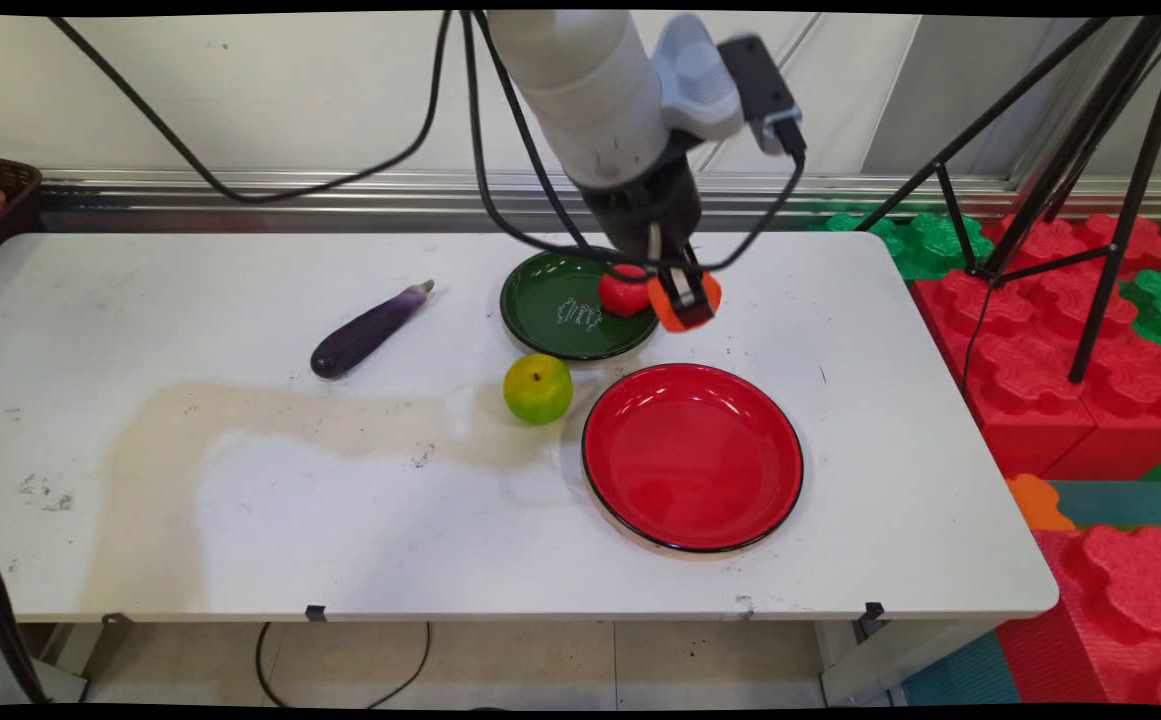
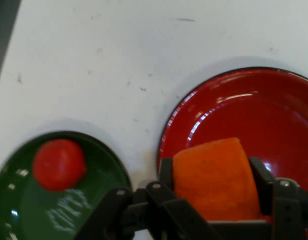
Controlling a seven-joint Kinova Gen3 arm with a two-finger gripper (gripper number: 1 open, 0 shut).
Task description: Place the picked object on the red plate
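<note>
My gripper (image 1: pixel 685 300) is shut on an orange fruit-like piece (image 1: pixel 678 312), held above the table at the right edge of the green plate (image 1: pixel 550 310). In the hand view the orange piece (image 2: pixel 216 180) sits between the two black fingers (image 2: pixel 166 175), with the red plate (image 2: pixel 274 110) below it. A red tomato-like ball (image 1: pixel 622 293) lies on the green plate's right side, just left of the gripper; the hand view shows this ball (image 2: pixel 59 164) on the green plate (image 2: pixel 24 210). The red plate (image 1: pixel 692 455) is empty.
A green apple (image 1: pixel 537 388) rests between the two plates. A purple eggplant (image 1: pixel 370 329) lies to the left. A brown basket (image 1: pixel 0 200) stands at the far left edge. Tripod legs (image 1: pixel 1090 200) and red and green foam blocks (image 1: pixel 1070 350) stand right of the table.
</note>
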